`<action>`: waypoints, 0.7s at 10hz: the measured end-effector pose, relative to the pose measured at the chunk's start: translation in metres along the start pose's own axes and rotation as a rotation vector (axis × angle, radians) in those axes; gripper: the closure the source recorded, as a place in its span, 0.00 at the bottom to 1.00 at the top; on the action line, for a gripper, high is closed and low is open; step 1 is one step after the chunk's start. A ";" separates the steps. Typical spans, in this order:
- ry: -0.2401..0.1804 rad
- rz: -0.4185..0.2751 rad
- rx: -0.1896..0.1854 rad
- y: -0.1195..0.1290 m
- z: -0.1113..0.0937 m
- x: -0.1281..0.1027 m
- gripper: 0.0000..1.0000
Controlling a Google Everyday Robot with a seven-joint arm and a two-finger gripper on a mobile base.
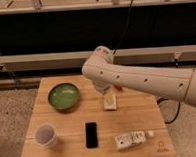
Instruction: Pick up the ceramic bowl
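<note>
On the wooden table (139,115), the green bowl (64,96) sits in the far left part, close to the back edge and a little in from the left edge. Bare wood lies all round it. The white cup (46,135) stands well apart at the near left corner, and the black phone (91,134) lies flat near the front edge, about the middle. A white bottle (130,139) lies on its side to the right of the phone, and a small pale block (110,101) rests mid-table, right of the bowl.

The white arm (147,82) reaches in from the right and bends over the back of the table. The gripper (103,87) hangs under that bend, just right of the bowl and apart from it. It is largely hidden by the arm, its jaws spread wide with nothing in them.

The table is pale planks on a speckled floor (9,123), with a light ledge (40,60) and dark panels behind.

The bottle's label and a small mark (161,149) at the near right corner are too small to read
</note>
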 end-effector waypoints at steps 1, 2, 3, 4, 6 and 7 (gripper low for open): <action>-0.007 -0.018 0.010 -0.008 -0.001 -0.009 0.20; -0.014 -0.036 0.020 -0.016 -0.002 -0.019 0.20; -0.018 -0.051 0.024 -0.019 -0.001 -0.023 0.20; -0.020 -0.066 0.025 -0.022 -0.001 -0.024 0.20; -0.028 -0.094 0.036 -0.032 -0.001 -0.031 0.20; -0.035 -0.108 0.043 -0.038 -0.002 -0.036 0.20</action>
